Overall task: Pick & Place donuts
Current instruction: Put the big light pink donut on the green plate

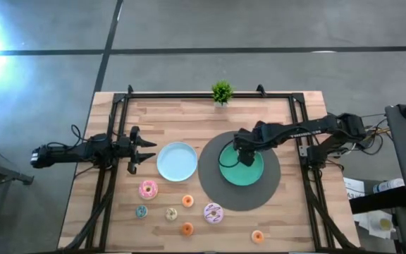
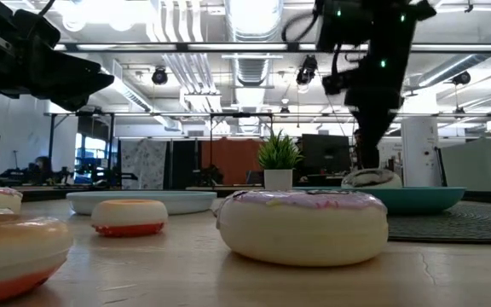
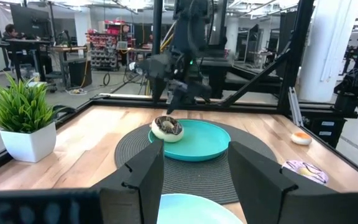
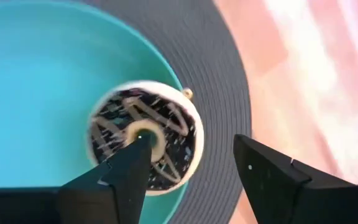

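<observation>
I have the right gripper (image 4: 188, 165) hanging just above the round teal-green plate (image 1: 256, 173), fingers spread wide and holding nothing. Beneath it, a small dark chocolate-frosted toy donut with cream drizzle (image 4: 145, 137) lies at the plate's twelve o'clock edge, so I judge this to be the release step. Next I need to lift clear and swing toward six o'clock, where the remaining small frosted toy donuts (image 1: 148, 189) lie scattered on the wooden table (image 1: 287, 219). The left gripper (image 1: 138, 149) waits open and empty at nine o'clock, beside the round light-blue plate (image 1: 176, 161).
</observation>
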Motion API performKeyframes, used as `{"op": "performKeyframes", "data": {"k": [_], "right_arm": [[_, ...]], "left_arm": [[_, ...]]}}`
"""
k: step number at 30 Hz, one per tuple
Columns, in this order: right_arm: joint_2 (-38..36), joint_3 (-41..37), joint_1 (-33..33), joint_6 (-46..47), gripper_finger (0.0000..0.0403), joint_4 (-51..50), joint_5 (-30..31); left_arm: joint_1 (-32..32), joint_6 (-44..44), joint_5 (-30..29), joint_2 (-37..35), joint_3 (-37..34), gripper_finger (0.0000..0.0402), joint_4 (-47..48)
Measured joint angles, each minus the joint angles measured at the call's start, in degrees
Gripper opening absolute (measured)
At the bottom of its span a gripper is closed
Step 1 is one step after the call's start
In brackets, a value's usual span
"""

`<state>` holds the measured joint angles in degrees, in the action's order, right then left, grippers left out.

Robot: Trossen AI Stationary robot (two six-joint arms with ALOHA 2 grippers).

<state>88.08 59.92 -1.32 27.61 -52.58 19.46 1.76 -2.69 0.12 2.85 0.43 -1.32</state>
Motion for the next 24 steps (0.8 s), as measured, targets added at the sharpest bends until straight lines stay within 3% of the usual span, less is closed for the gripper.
{"op": "performKeyframes", "data": {"k": [8, 12, 16, 20, 24], "right_arm": [[-2.16, 6.78, 4.36, -8.39, 0.0221, -0.72, -1.98], [-0.26, 9.99, 8.12, -11.39, 0.0221, 2.17, -8.96], [3.24, 10.9, 9.6, -5.32, 0.0221, 5.97, -18.55], [8.3, 11.89, 12.39, -4.59, 0.0221, 9.59, -21.09], [14.61, 16.03, 15.65, -7.59, 0.0221, 10.15, -21.67]], "left_arm": [[0.02, -3.35, 0.02, -0.01, 0.0, 0.0153, -0.14], [0.0, -23.12, 0.87, -0.04, -0.01, 0.0153, -1.5], [0.0, -40.79, 0.85, -0.04, -0.02, 0.0153, -1.75], [0.0, -49.04, 0.85, -0.04, 0.0, 0.0153, -1.77], [0.0, -50.37, 0.85, -0.04, 0.0, 0.0153, -1.83]]}}
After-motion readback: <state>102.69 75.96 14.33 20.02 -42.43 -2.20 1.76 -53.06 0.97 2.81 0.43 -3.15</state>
